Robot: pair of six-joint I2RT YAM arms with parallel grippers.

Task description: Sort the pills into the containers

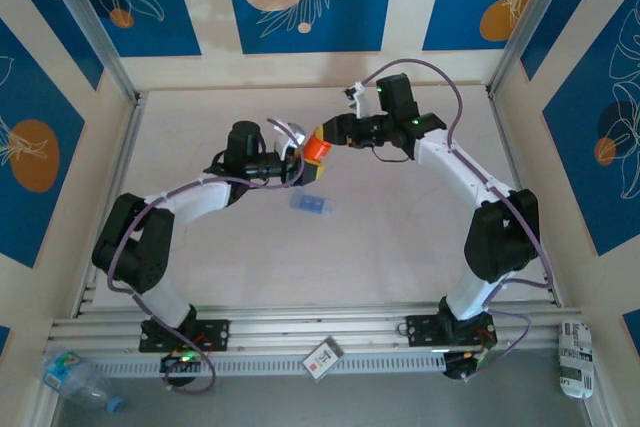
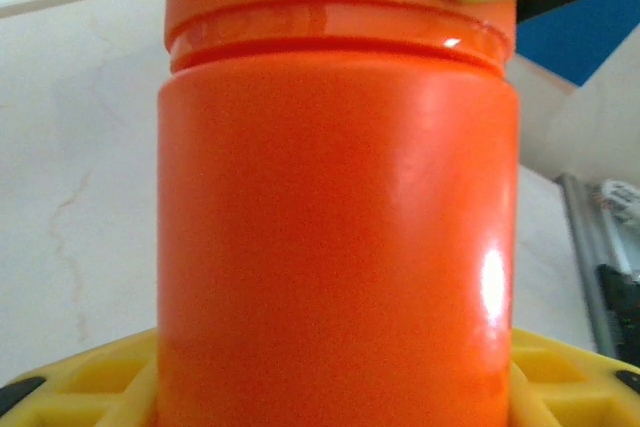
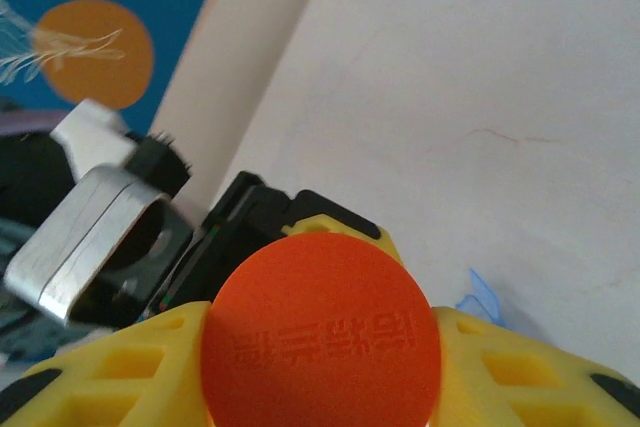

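One container (image 1: 312,204) near left claw (image 1: 307,159)

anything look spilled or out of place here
No spill shows. The orange bottle is held in the air, cap on; the blue pill box lies slanted on the table. Stray items: a crumpled clear bottle at the near left corner and a small card on the rail.

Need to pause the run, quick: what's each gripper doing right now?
Left gripper: closed on the orange bottle.
Right gripper: closed on the bottle's cap.
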